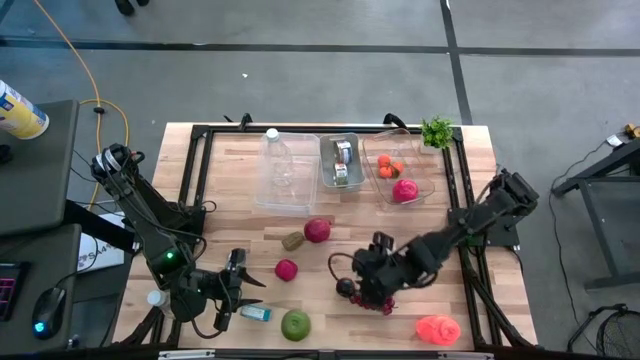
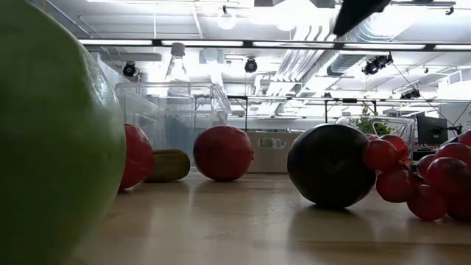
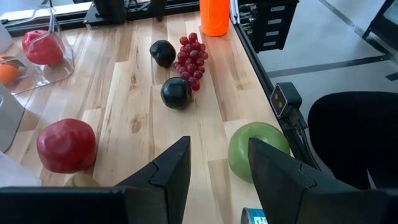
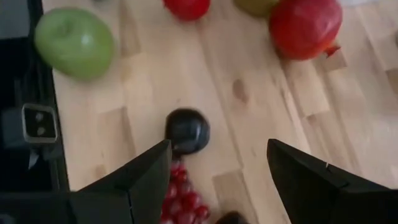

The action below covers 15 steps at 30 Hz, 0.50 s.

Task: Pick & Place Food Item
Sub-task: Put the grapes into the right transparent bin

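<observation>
A: So which step is in hand?
B: The approach, I judge. The right gripper [image 4: 217,171] hangs over a dark round fruit [image 4: 187,131], jaws spread and empty.
A: Where does the fruit lie?
B: On the bare wood, touching a bunch of red grapes [image 3: 191,59] (glossy, nearly black, plum-like).
A: And next?
B: Lower, straddle it, close without catching grapes.
A: The other arm?
B: The left gripper [image 3: 217,165] waits near the green apple [image 3: 256,149], parted, holding nothing.

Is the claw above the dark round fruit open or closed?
Open. The right gripper hovers above the dark fruit, its two fingers spread apart with bare table between them, gripping nothing.
</observation>
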Available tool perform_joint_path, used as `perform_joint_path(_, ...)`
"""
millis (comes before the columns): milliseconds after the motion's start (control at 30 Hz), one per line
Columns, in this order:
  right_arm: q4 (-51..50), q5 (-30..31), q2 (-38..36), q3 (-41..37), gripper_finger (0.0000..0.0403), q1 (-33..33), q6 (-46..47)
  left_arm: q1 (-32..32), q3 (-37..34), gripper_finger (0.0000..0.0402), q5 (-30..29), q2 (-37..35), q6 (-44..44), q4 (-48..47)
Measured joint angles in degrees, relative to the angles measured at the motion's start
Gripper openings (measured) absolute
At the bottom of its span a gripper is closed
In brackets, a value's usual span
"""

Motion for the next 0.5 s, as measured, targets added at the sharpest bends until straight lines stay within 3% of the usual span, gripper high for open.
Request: perform_joint_path(500, -0.64, 0.45, 7.43, 0.04, 0.0252, 5.93, 3.86, 0.0, 0.0, 0.0153, 0.02, 0.0, 0.08, -0.04)
